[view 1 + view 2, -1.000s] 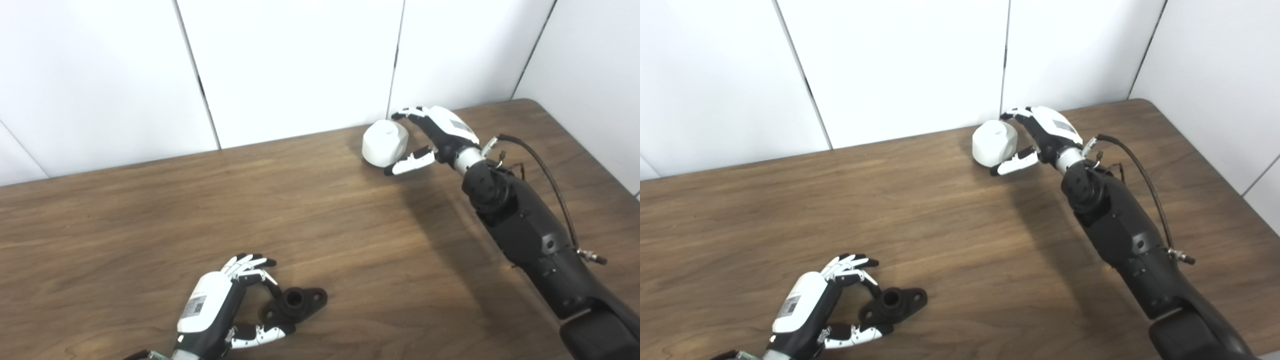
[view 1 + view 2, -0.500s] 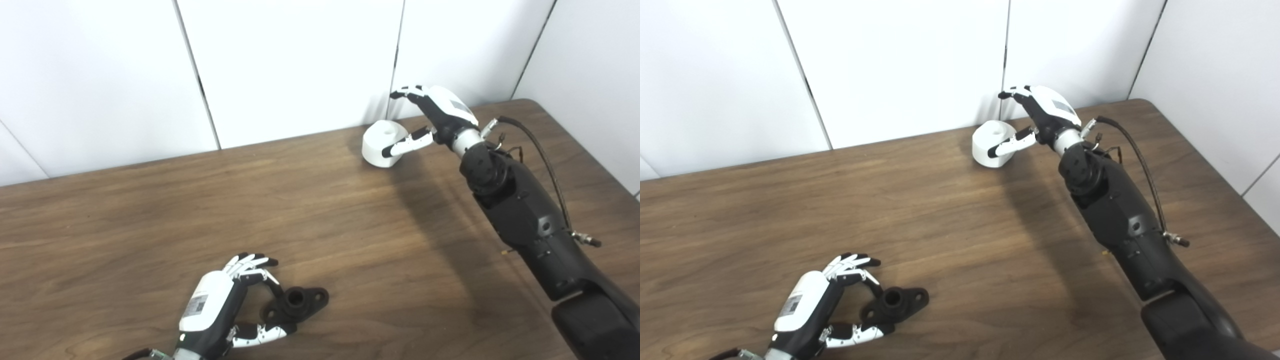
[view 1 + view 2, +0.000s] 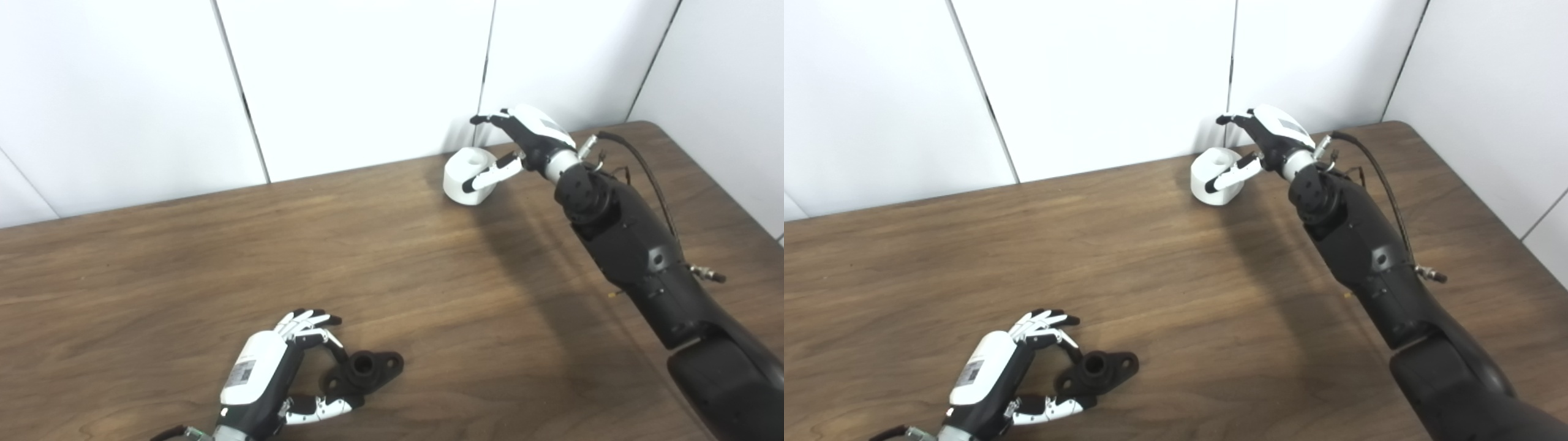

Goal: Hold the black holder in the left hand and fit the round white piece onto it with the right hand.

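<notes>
Round white piece (image 3: 468, 176) sits at table's (image 3: 184, 257) far edge, well apart from black holder (image 3: 364, 370). Right hand (image 3: 520, 138) open over it, thumb on side, not gripping. Left hand (image 3: 275, 361) loosely cupped round holder. Piece prob light, stiff, smooth; grab its sidewall

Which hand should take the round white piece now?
The right hand. It hangs open over the round white piece at the table's far edge, thumb across its front. The left hand is at the near edge, fingers around the black holder.

Bright, even light; soft shadows, slightly soft focus.
</notes>
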`<state>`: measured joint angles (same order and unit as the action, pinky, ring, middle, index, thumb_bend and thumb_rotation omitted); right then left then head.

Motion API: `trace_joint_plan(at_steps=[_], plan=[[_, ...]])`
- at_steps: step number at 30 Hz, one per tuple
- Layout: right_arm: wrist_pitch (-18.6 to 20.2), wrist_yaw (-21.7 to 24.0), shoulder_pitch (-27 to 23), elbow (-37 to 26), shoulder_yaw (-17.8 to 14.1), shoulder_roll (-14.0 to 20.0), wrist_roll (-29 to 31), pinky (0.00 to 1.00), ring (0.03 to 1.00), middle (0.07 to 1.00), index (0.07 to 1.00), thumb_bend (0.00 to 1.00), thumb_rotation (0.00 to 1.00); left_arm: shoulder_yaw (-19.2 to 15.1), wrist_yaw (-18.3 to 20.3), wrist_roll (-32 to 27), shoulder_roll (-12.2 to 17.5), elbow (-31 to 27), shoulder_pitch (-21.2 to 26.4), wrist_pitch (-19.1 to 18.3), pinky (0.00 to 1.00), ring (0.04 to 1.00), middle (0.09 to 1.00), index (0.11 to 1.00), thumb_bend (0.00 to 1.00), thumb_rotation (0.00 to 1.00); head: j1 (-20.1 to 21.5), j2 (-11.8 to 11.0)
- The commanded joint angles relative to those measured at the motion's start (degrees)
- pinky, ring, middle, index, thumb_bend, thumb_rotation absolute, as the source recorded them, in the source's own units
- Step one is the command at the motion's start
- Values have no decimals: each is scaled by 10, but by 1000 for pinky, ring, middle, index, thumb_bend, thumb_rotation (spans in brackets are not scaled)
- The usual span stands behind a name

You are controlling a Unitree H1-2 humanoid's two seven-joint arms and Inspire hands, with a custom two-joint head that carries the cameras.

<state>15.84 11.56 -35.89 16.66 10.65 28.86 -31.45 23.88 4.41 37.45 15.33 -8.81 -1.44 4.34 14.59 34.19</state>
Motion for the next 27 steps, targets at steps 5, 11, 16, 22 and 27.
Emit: trace_joint_plan(at_steps=[5,11,16,22,27], plan=[[10,7,-40,-8,3,18,-14,1000,996,916,850,958,349,16,39,1,3,38,-22,-20,911,891,819,488,515,45,-1,0],[19,11,-41,-6,13,16,-25,1000,1000,921,854,949,342,15,42,0,2,35,-23,-24,918,895,823,488,515,45,-1,1],[27,16,-44,2,20,17,-34,1000,1000,929,851,957,355,14,43,-2,1,35,-23,-25,920,895,821,488,515,45,-1,1],[44,30,-48,4,24,18,-40,1000,1000,937,857,960,352,14,41,-1,1,36,-23,-23,919,896,820,488,515,44,-1,2],[44,36,-50,17,27,18,-41,1000,1000,947,867,967,360,14,42,0,1,36,-22,-22,918,895,820,488,515,45,1,3]])
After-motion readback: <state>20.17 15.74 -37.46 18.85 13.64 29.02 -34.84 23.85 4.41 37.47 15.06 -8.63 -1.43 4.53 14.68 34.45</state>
